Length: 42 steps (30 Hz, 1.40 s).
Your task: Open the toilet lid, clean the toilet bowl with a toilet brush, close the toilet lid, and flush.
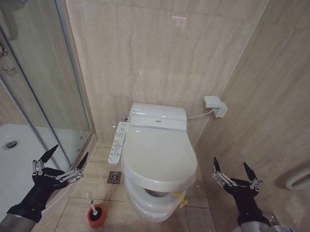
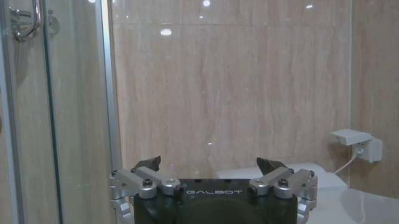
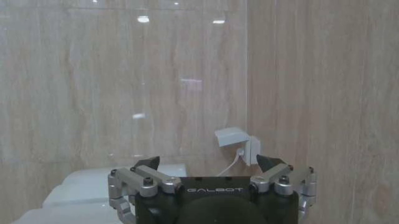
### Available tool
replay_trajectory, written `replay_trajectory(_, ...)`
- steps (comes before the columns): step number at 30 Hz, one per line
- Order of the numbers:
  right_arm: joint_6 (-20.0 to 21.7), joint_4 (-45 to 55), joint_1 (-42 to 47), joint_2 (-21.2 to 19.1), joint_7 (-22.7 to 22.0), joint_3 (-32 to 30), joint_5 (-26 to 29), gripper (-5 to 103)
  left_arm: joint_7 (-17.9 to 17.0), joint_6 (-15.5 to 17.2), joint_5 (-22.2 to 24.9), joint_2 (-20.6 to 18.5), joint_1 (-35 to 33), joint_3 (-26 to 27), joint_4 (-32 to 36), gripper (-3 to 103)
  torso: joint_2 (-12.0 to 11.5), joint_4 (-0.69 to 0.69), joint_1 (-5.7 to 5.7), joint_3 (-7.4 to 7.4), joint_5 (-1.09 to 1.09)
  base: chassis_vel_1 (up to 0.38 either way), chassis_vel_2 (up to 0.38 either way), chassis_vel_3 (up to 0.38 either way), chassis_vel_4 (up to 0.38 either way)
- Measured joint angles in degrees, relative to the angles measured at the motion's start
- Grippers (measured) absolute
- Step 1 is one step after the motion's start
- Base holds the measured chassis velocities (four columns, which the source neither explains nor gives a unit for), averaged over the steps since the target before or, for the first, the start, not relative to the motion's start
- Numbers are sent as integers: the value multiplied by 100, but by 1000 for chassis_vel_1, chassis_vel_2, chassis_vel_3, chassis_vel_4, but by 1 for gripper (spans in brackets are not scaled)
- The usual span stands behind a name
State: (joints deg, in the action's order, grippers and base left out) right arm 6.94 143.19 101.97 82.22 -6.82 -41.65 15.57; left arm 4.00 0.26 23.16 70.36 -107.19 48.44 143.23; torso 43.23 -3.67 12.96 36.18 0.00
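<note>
Left gripper (image 1: pixel 66 158) fingers spread, held by the glass shower door (image 1: pixel 49 73); red-cupped toilet brush (image 1: pixel 95 213) on beige floor tiles (image 1: pixel 196 229) left of toilet bowl (image 1: pixel 149 206); toilet lid (image 1: pixel 157 152) not fully down, yellow tag at front; wrist views add wall socket (image 3: pixel 240 144); right gripper (image 1: pixel 233 168) spread, near right wall
</note>
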Motion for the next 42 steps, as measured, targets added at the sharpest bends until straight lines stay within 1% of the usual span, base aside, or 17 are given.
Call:
replay_trajectory(11, -13, 4, 62, 36, 158, 54, -82, 100, 0, 0, 0, 0, 0, 0, 0, 100, 0, 0, 0, 0, 0, 0, 0, 0, 0)
replay_trajectory(42, -17, 12, 64, 31, 160, 61, -86, 100, 0, 0, 0, 0, 0, 0, 0, 100, 0, 0, 0, 0, 0, 0, 0, 0, 0)
